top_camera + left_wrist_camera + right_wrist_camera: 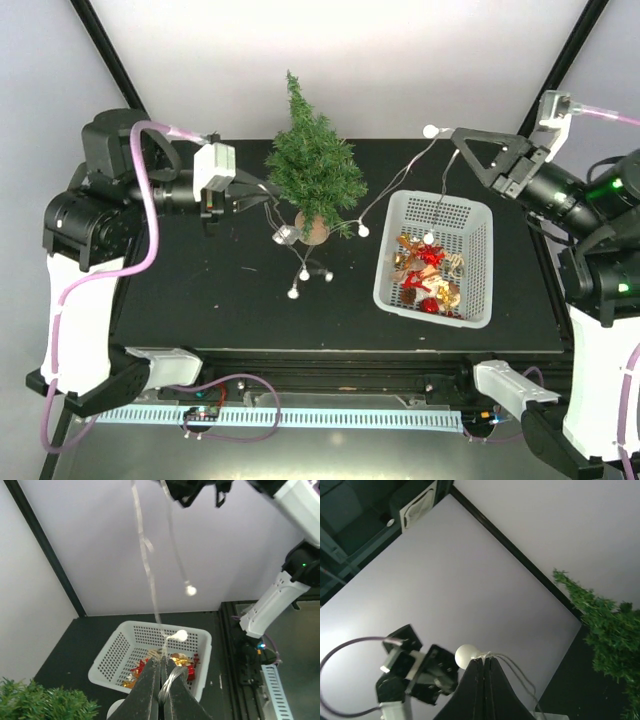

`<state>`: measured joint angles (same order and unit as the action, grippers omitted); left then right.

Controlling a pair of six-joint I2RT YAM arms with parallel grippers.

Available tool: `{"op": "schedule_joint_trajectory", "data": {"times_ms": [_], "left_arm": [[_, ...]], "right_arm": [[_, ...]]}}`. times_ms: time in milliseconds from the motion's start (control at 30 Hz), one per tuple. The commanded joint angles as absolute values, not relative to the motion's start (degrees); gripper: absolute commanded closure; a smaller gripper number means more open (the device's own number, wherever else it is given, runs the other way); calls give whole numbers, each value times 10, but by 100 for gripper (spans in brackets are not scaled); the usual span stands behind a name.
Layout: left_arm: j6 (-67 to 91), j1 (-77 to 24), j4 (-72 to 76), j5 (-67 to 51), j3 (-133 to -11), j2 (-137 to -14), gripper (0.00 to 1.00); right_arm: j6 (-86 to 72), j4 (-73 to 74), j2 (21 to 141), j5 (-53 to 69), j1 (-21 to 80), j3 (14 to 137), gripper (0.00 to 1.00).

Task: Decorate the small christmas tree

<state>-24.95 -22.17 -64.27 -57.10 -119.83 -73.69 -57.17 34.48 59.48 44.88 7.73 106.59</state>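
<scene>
- Clamped shut, the left claw (161, 667) pinches the string (145, 545) high up, just beside the tree's left flank. Judged purpose: to anchor that end while the other is carried.
- Right claw (483, 664): jaws likewise together, gripping the string right at a bulb (466, 656), raised above the basket's far corner. The high hold appears meant to lift the span off the table so that it can be swung over the branches.
- Table (200, 300): black, and everything stands on it.
- Tree (315, 165): upright at rear centre, between the two claws, seated in its pot (315, 232). No bulb or ornament is seen lodged in the branches. Decoration is judged barely begun.
- Basket (385, 262): white and perforated, right of the tree and apart from it. It serves as the stock bin, within the right arm's reach.
- String, course: from the left claw down past the pot, with slack and several bulbs hanging in the air in front of the tree, then rising to the right claw.
- Ornaments (430, 275): red and gold pieces heaped in the basket's near half, untouched.
- Risk noted: the slack hangs close to the pot. A hard pull from the right could drag or tip the tree.
</scene>
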Motion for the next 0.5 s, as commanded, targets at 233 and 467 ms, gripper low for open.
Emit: {"op": "schedule_joint_trajectory", "data": {"times_ms": [233,467], "left_arm": [[-271,-219,-734,-589,-1188,-702,98],[-331,-219,-763,-504,-1180,-689,98]], "right_arm": [[-567,277,598,414,78,1009,99],[-543,304,592,372,78,999,99]]}}
